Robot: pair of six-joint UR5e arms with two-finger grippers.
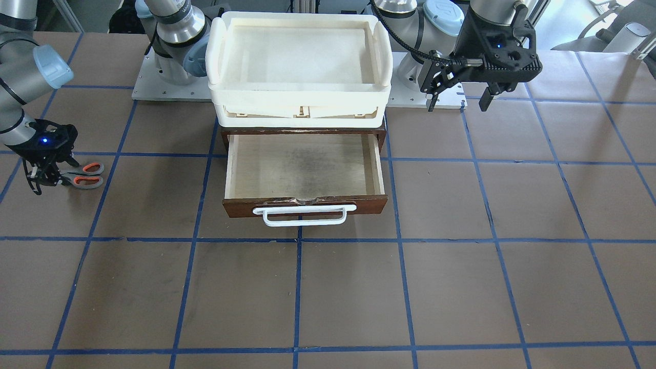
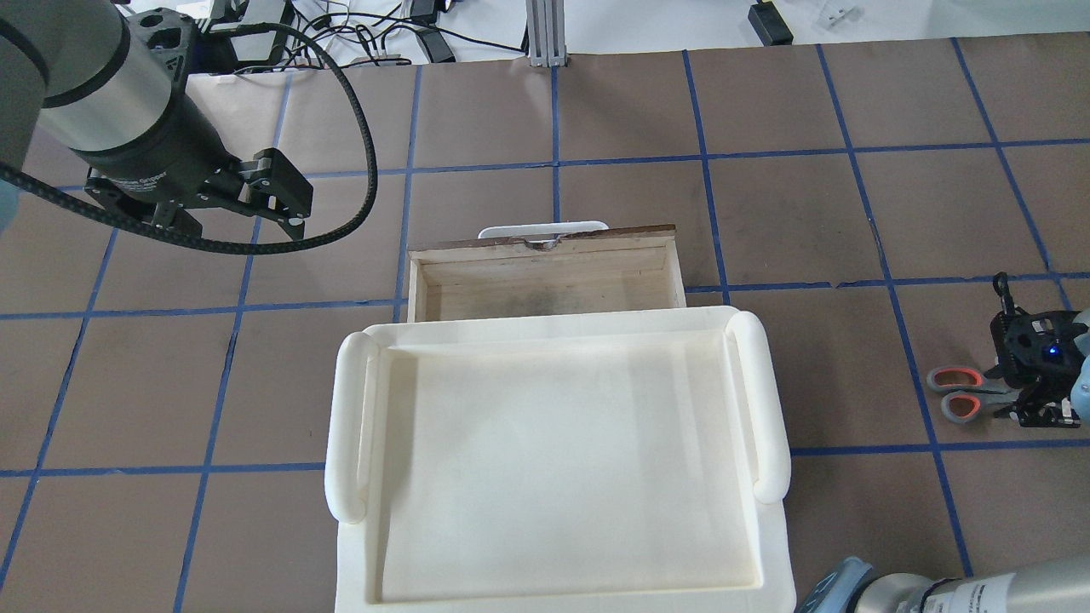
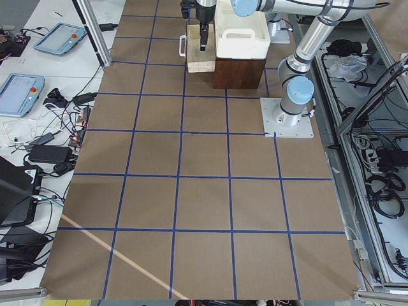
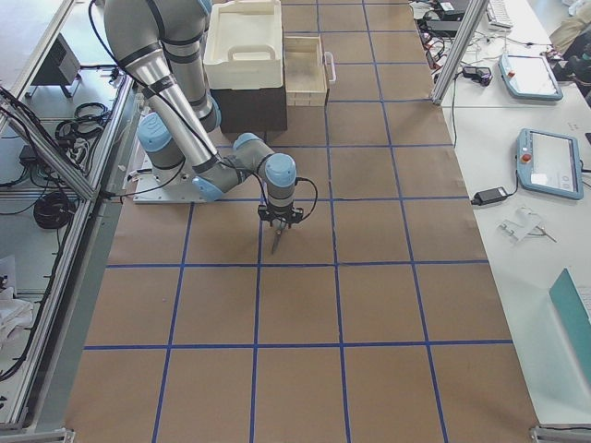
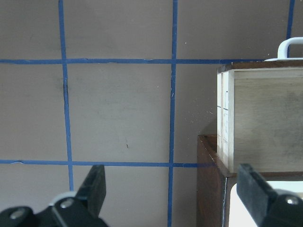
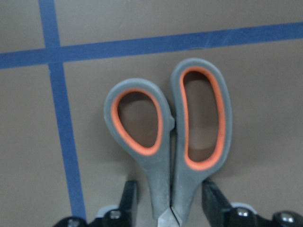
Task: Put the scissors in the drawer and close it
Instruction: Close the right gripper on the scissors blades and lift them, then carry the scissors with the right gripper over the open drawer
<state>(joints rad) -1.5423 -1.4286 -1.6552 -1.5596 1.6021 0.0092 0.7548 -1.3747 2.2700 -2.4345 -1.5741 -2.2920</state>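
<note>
The scissors (image 1: 84,175) lie flat on the table far to the drawer's side, grey handle loops lined in orange-red; they also show in the overhead view (image 2: 962,392) and the right wrist view (image 6: 170,137). My right gripper (image 1: 48,179) (image 2: 1018,398) (image 6: 169,201) is down at the table, open, with one finger on each side of the scissors' neck just behind the loops; the blades are hidden under it. The drawer (image 1: 305,169) (image 2: 545,272) stands pulled out and empty, its white loop handle (image 1: 304,215) facing away from me. My left gripper (image 1: 457,100) (image 2: 272,191) (image 5: 173,198) is open and empty, raised beside the drawer.
A cream-white plastic tray (image 1: 300,110) (image 2: 553,328) sits on top of the dark wooden drawer case (image 5: 208,179). Blue tape lines grid the brown table. Monitors, cables and tablets lie on side benches beyond the table's ends.
</note>
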